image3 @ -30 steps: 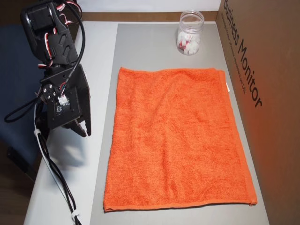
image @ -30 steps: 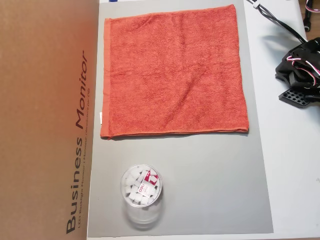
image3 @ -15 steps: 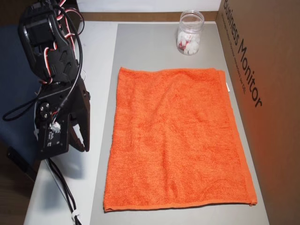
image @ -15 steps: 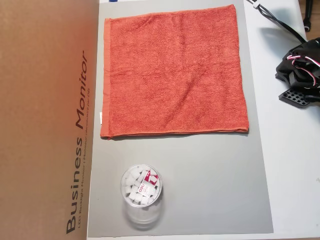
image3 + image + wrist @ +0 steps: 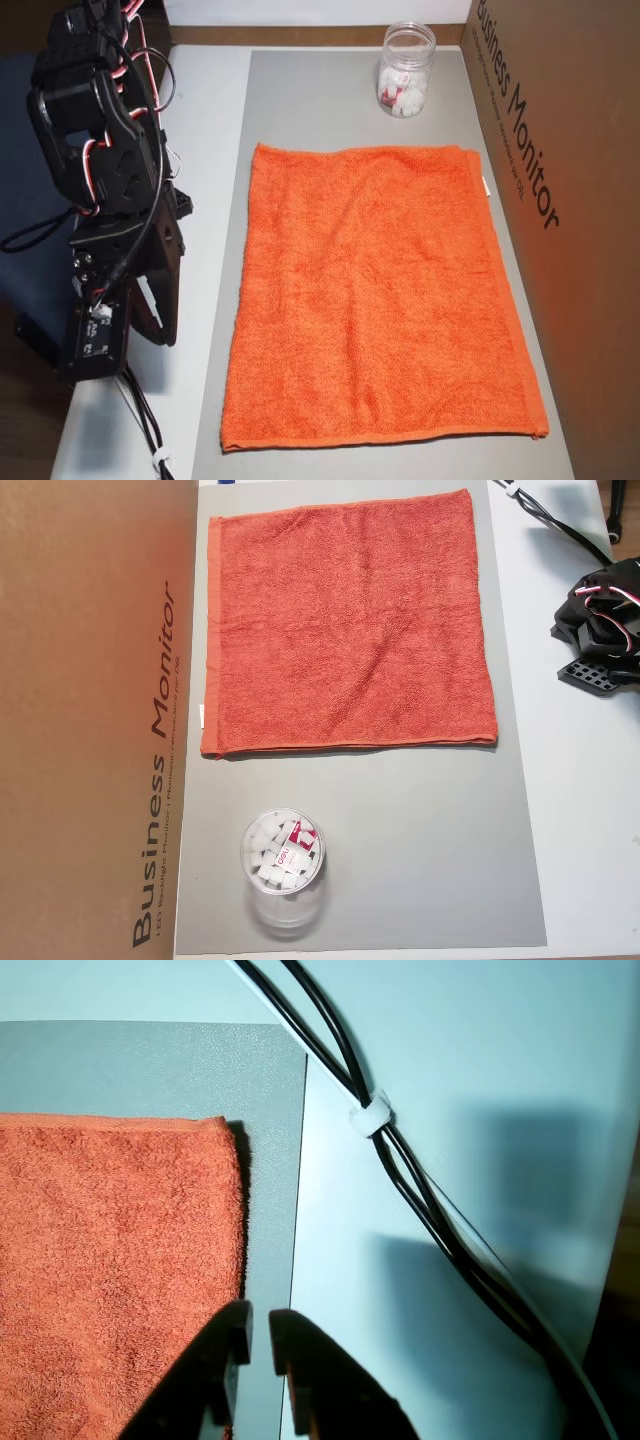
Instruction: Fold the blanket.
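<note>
Grey mat [image 5: 400, 860] carries the blanket [image 5: 380, 290] lying flat, folded in half — gripper [image 5: 258, 1335] hangs off its corner, fingers nearly together, holding nothing, likely lining up for a corner pinch

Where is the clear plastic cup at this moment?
In an overhead view, the clear plastic cup stands on the grey mat, below the blanket and apart from it, near the cardboard box at the left.
</note>
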Controlling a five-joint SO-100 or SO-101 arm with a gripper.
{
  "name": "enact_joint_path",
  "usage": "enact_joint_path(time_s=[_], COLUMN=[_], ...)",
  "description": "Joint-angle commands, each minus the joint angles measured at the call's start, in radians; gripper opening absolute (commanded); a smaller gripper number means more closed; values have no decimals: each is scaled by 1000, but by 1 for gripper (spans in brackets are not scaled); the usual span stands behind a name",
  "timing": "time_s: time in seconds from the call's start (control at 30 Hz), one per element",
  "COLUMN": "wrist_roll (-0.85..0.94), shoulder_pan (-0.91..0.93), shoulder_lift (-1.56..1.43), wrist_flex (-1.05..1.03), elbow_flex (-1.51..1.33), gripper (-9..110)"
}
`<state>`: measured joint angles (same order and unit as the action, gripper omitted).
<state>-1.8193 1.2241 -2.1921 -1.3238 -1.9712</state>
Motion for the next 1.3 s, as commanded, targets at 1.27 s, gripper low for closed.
enact_joint_path(time_s=[1.27], wrist_roll=[9], shoulder_pan=[-121], shoulder_lift=[281], wrist_flex=[364], elbow_flex=[41], gripper=[18])
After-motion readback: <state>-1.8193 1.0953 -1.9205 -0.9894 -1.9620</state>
